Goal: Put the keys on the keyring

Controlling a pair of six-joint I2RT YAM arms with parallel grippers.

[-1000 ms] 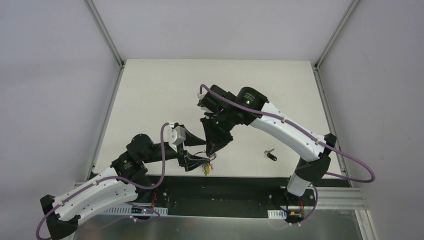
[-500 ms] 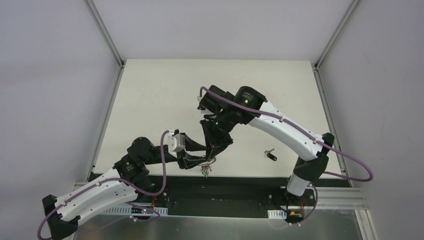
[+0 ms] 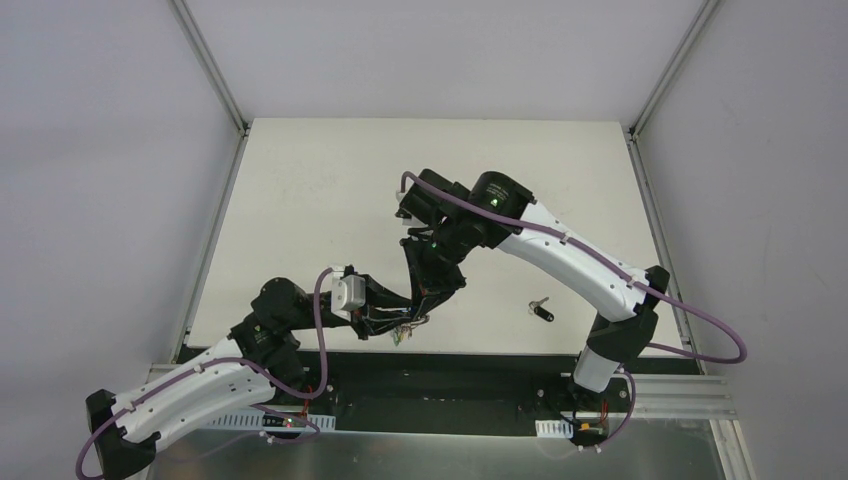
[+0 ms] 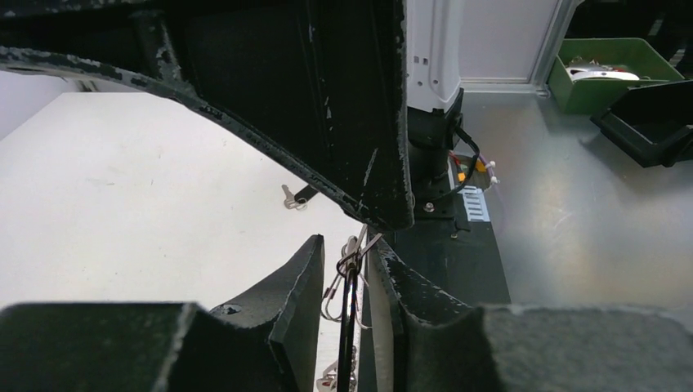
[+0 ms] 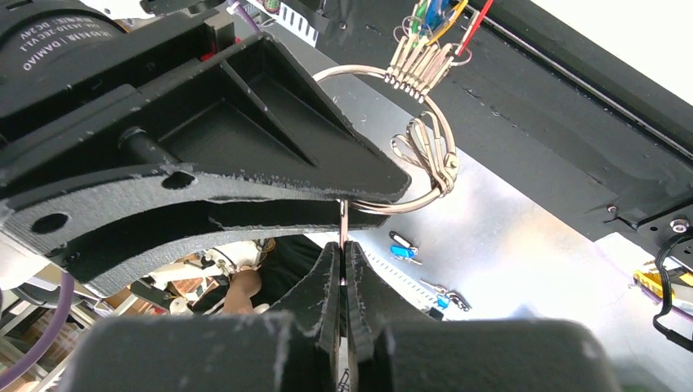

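Two grippers meet at the keyring (image 5: 351,69): left gripper (image 4: 347,249) is closing around it, right gripper (image 5: 343,245) pinches a thin metal piece (image 5: 343,219) at its lower rim. Green-headed key (image 5: 418,18) hangs from the ring; black-headed key (image 3: 541,311) lies apart on the surface (image 3: 330,180).

Robot arms: two, the left arm (image 3: 190,385) and the right arm (image 3: 570,255)
Grippers: two, the left gripper (image 4: 347,261) and the right gripper (image 5: 343,257)
Keyring: one (image 5: 392,209)
Bunch of keys (image 5: 421,57) hanging on the keyring: at least four by head colour (green, blue, yellow, red); exact number cannot be told
Loose keys on the table (image 3: 300,200): one black-headed key (image 3: 541,310)
Green bin (image 4: 613,77): one
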